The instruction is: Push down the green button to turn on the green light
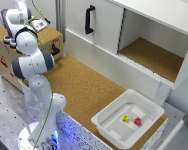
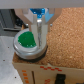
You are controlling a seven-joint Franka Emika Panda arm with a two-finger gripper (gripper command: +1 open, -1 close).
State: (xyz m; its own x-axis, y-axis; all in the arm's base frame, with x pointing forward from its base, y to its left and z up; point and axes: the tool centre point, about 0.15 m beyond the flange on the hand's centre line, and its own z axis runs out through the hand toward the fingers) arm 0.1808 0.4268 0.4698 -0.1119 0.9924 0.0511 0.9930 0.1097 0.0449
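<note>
One green button, ringed in silver, sits atop a wooden box at the edge of a cork-covered table. The gripper hovers above the button, fingers drawn together with nothing between them. Farther along the table, a white tray holds a yellow block and a red block.

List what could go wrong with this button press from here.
1. In the wrist view the gripper sits toward one edge of the green button, not over its middle; a push may slip off the dome.
2. The button's box stands at the cork edge; a skewed push could shift it.
</note>
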